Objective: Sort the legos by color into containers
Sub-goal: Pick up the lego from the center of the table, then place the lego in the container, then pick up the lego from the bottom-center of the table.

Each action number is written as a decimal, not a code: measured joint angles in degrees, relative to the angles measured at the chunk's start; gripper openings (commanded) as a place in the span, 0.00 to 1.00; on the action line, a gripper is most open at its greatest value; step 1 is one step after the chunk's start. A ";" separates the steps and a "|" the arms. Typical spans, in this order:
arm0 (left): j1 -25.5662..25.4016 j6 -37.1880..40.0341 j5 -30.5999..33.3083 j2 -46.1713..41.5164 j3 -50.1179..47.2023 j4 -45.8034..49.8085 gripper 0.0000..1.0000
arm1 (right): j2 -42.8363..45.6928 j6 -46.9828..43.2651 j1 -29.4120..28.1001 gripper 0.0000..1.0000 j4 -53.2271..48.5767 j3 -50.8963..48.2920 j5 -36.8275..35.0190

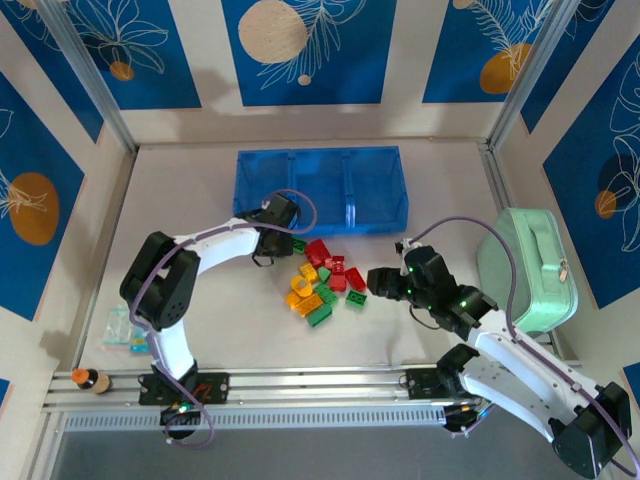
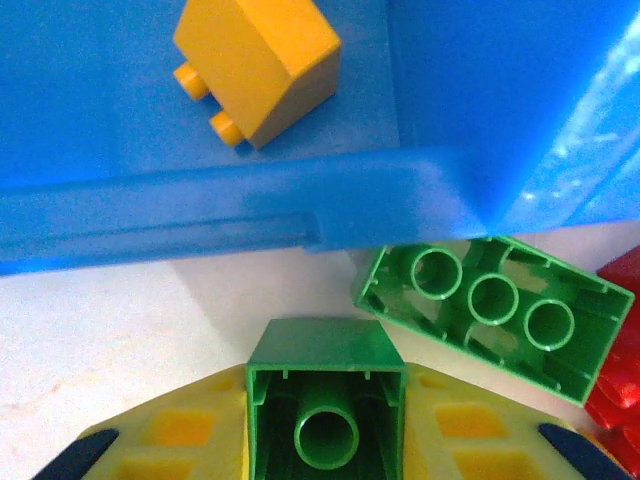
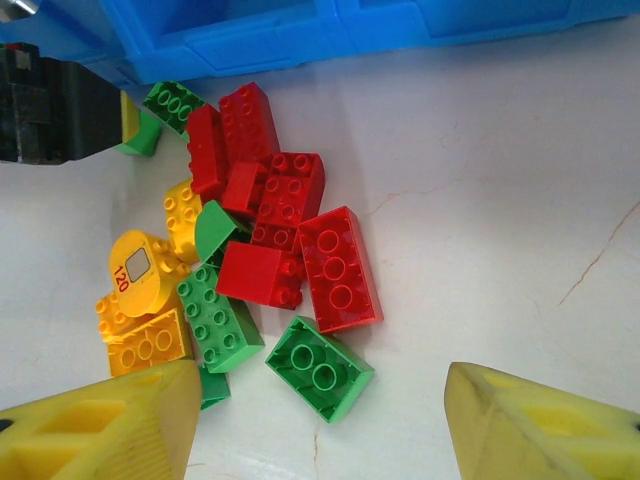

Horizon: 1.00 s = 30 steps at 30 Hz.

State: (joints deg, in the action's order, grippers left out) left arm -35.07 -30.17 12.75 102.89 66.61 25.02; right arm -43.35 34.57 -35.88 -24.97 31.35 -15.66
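Note:
A pile of red, green and orange-yellow legos [image 1: 325, 280] lies on the table just in front of the blue tray of containers [image 1: 320, 185]. My left gripper [image 2: 326, 440] is shut on a small green brick [image 2: 326, 400], held close to the tray's near wall [image 2: 200, 210]. One orange brick [image 2: 262, 65] lies inside the compartment beyond that wall. A longer green brick [image 2: 495, 315] rests upside down beside the wall. My right gripper [image 3: 320, 420] hangs open over the pile's right edge, above an upturned green brick [image 3: 320, 368] and a red brick [image 3: 340, 268].
A pale mint-green case [image 1: 530, 270] stands at the right, close to the right arm. A small clear packet [image 1: 120, 330] and a small orange-tipped item [image 1: 88, 379] lie at the near left. Walls close in the table on three sides.

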 measured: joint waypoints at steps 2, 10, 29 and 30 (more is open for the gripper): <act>-1.16 0.00 0.07 -2.67 -0.44 0.81 0.30 | -0.13 0.00 0.00 0.66 0.48 -0.09 0.00; -3.21 2.32 -0.37 -7.65 11.98 2.62 0.30 | -4.72 0.02 -0.02 0.66 2.05 -0.28 0.48; -1.25 9.53 -3.58 13.94 38.84 9.29 0.75 | 0.92 0.35 -1.14 0.77 -3.15 -0.28 -0.17; -1.36 9.51 -3.80 12.04 36.87 8.74 0.75 | 0.59 0.13 -1.29 0.77 -3.17 -0.28 -0.17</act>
State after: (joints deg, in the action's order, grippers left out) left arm -36.42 -20.67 8.95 114.93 103.48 33.76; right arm -42.76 34.70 -37.17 -28.14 31.07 -15.84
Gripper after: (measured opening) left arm 0.747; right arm 0.767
